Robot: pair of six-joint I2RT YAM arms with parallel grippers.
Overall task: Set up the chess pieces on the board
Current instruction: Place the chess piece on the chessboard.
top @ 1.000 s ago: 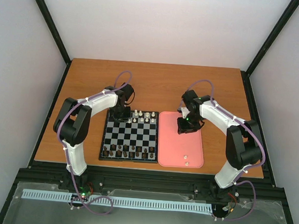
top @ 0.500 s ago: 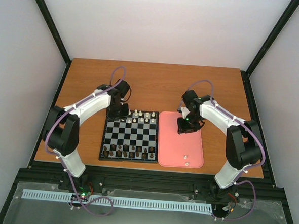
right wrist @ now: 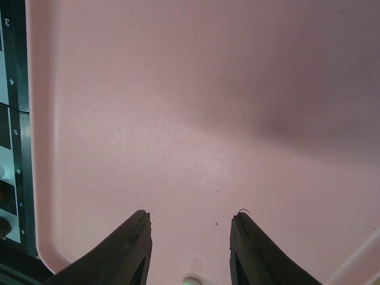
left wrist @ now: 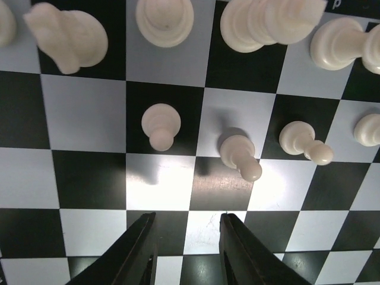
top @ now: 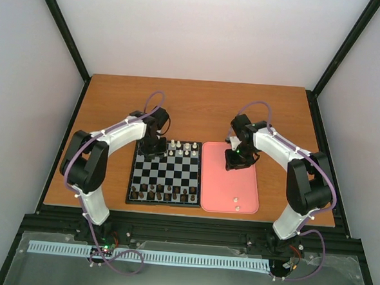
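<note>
The wooden bench (top: 199, 104) carries the board (top: 165, 173), with a pink tray (top: 245, 184) just beside the board's right edge. The left arm bends in over the board's far left corner. The left hand (top: 152, 146) points down, released and empty. The right hand (top: 235, 161) hangs right of the board over the tray, fingers apart, grasping nothing. The left wrist view shows white chess pieces (left wrist: 160, 124) upright on separate squares. Dark pieces (top: 164, 194) line the board's near edge.

The board (top: 165, 173) has black and pale grey checks inside a black border. Some chess pieces (left wrist: 161, 124) are cream; the other pieces (top: 163, 194) are dark brown. The tray (top: 229, 184) is plain pink, the table (top: 198, 111) orange-brown wood.
</note>
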